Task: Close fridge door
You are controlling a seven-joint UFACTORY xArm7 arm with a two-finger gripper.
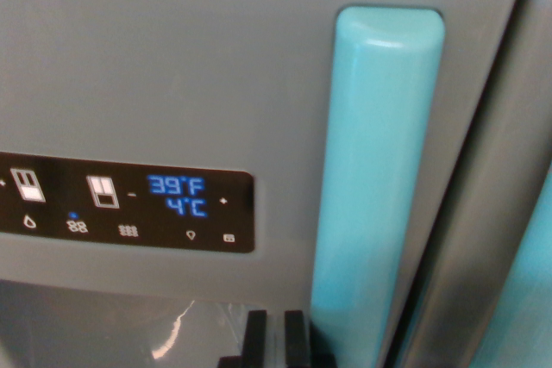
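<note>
At the bottom edge of the wrist view, you see the two black fingers of the end effector [274,339], standing upright with only a narrow gap between them, and nothing is held in that gap. They are nearly pressed together, but only their tips show, so you cannot be fully sure how they stand lower down.

Directly in front of the camera is the grey matte fridge door [172,58], very close. On it sits the black glossy control panel [128,200] with blue digits reading 39°F and 4°C. Just beside the fingers, toward the wrist view's right, the tall turquoise rounded door handle [375,187] runs from top to bottom. Further right is a dark seam [448,239], then a second grey door panel [509,127] with another turquoise handle [530,299] at the corner.

I judge that you are in the pushing step, or already at its end: the seam looks narrow, so the door seems almost shut, but you cannot confirm it from here. The next move asks for a gentle, straight push on the flat door surface near the handle, keeping the fingers away from the panel so that no button is touched
</note>
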